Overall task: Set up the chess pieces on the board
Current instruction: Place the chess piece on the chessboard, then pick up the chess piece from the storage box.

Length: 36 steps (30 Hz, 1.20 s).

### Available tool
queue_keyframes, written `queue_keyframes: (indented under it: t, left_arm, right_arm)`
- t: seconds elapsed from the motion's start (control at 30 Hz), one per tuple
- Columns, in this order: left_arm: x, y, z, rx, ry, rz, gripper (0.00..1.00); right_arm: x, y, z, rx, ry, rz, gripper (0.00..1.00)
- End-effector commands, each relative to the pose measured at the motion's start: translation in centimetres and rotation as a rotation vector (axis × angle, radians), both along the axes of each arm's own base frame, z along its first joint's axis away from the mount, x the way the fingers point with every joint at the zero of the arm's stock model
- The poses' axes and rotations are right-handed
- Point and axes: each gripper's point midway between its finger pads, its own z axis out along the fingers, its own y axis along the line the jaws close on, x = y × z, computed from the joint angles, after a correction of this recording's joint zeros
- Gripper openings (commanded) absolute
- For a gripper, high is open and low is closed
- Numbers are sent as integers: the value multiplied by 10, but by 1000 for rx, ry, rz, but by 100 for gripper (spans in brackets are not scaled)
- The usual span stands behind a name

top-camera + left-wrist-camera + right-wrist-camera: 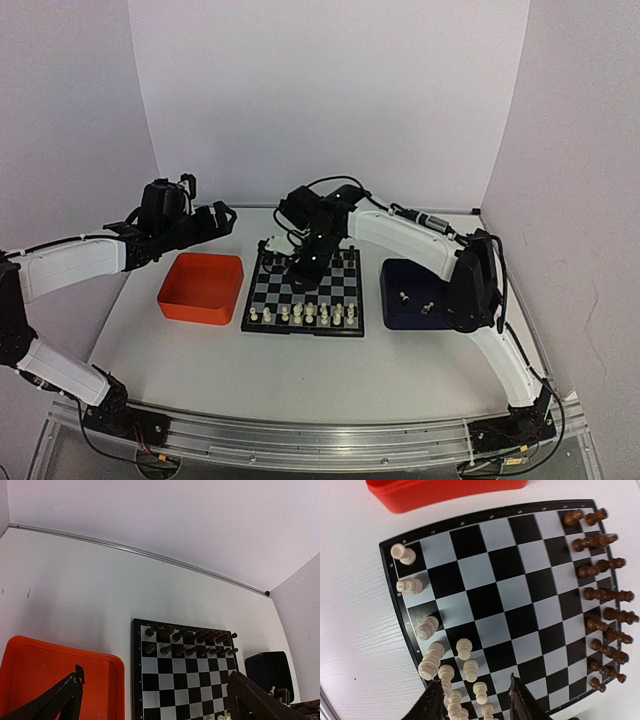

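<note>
Centre of the top view: board (300, 331) flat on the white counter (300, 385), orange tray (195, 312) just to its left, dark blue tray (400, 321) just to its right. Cream pieces (300, 314) lined up upright in two rows along the board's lower edge. Two more cream ones (404, 296) sitting in the blue tray, apart from each other. Dark pieces (600, 605) ranked in two rows down the right edge of the right wrist view, opposite the cream side.

Right gripper (302, 275) low over the middle of the board in the top view, arm reaching in from the right. Seen from its own wrist camera: jaws parted partway, black fingers (432, 705) at the bottom of the frame, several cream pieces of both rows showing between them on the board below. No grip on any of them, nothing held.

Left gripper (220, 215) up in the air at the upper left of the board, above the orange tray's far edge. Spread fully wide, fingertips (250, 695) poking in at the bottom corners of its wrist view, nothing between them, only tray and board well below.
</note>
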Motion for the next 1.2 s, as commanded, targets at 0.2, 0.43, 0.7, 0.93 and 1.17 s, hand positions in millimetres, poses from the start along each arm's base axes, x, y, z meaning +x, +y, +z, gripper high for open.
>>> queue_keyframes:
  t: [0.2,0.43,0.7,0.93,1.17]
  left_arm:
    - [13,-9,35,-36,-103,-24,100]
    - [37,-17,45,-15,-144,-18,100]
    - [77,-25,47,16,-129,38,100]
    - [106,-36,56,47,-83,52,100]
    - [139,-35,61,65,-150,133,100]
  right_arm:
    - [46,-38,114,141,-245,-285,60]
    - [95,-161,115,215,-170,-707,70]
    - [81,-277,53,120,-101,-934,95]
    - [41,-296,10,67,71,-914,98]
    - [47,-287,-12,25,159,-908,93]
